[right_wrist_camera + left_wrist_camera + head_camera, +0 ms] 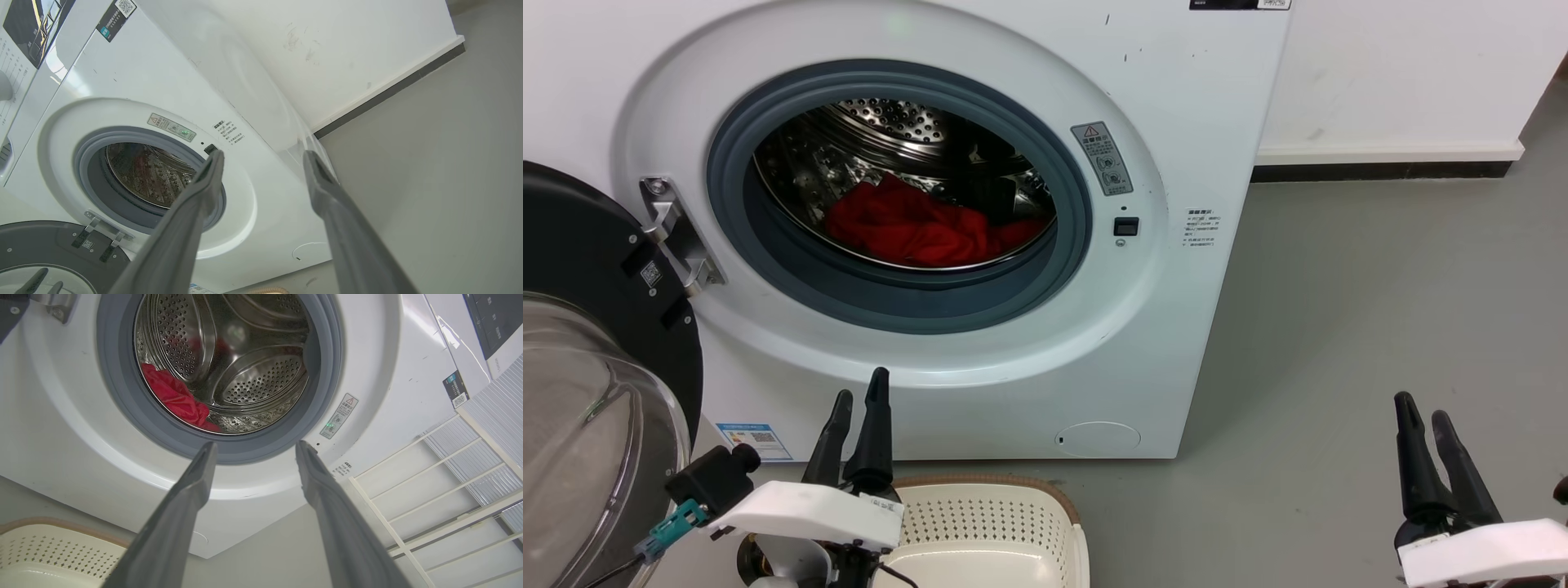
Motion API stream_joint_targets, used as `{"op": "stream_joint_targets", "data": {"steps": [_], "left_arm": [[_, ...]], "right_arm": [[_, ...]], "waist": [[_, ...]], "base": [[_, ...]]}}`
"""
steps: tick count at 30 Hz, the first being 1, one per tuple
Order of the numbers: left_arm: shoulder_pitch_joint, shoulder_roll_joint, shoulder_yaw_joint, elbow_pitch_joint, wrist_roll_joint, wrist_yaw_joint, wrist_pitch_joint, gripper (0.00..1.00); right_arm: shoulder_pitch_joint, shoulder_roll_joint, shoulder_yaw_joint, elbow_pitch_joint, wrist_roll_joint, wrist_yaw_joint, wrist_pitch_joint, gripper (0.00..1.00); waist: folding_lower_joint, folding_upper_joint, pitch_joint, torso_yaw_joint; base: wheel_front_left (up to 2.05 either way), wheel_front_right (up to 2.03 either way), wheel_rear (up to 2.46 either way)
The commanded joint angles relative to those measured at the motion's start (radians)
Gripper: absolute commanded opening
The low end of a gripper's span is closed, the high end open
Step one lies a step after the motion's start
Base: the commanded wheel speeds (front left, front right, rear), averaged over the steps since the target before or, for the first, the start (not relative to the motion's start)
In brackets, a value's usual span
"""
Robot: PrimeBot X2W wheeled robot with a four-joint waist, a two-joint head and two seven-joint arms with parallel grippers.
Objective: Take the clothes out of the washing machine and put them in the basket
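Red clothes are lying in the washing machine; the basket is showing no garments; left gripper and right gripper are hanging open, unloaded.

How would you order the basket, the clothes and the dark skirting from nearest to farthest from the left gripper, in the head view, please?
1. basket, just below the left gripper.
2. clothes, inside the drum.
3. dark skirting, far right.

You were in a plain laundry corner: a washer stood on a grey floor against a white wall with dark skirting.
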Motion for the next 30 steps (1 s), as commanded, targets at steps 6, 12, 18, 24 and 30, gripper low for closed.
{"op": "stream_joint_targets", "data": {"steps": [6, 12, 18, 24, 30], "left_arm": [[-0.007, 0.003, -0.024, -0.021, 0.101, 0.010, -0.027, 1.00], [-0.009, 0.003, -0.046, -0.020, 0.185, 0.019, -0.045, 1.00], [-0.007, 0.003, -0.065, -0.016, 0.270, 0.026, -0.063, 1.00], [-0.003, 0.003, -0.079, -0.018, 0.343, 0.032, -0.078, 1.00], [0.002, 0.003, -0.088, -0.018, 0.406, 0.041, -0.093, 1.00]], "right_arm": [[0.012, -0.004, -0.009, -0.046, -0.111, 0.000, -0.007, 1.00], [0.025, -0.004, -0.012, -0.068, -0.201, 0.000, -0.008, 1.00], [0.038, -0.004, -0.012, -0.086, -0.286, 0.000, -0.011, 1.00], [0.049, -0.004, -0.018, -0.103, -0.359, 0.000, -0.011, 1.00], [0.063, -0.004, -0.023, -0.119, -0.423, 0.000, -0.014, 1.00]], "waist": [[-0.0001, 0.0000, 0.000, 0.002], [-0.0001, 0.0000, 0.000, 0.004], [-0.0001, 0.0000, -0.002, 0.006], [-0.0001, 0.0000, -0.004, 0.009], [-0.0001, 0.0000, -0.002, 0.012]], "base": [[0.00, 0.00, 0.00], [0.00, 0.00, 0.00], [0.00, 0.00, 0.00], [0.00, 0.00, 0.00], [0.00, 0.00, 0.00]]}}
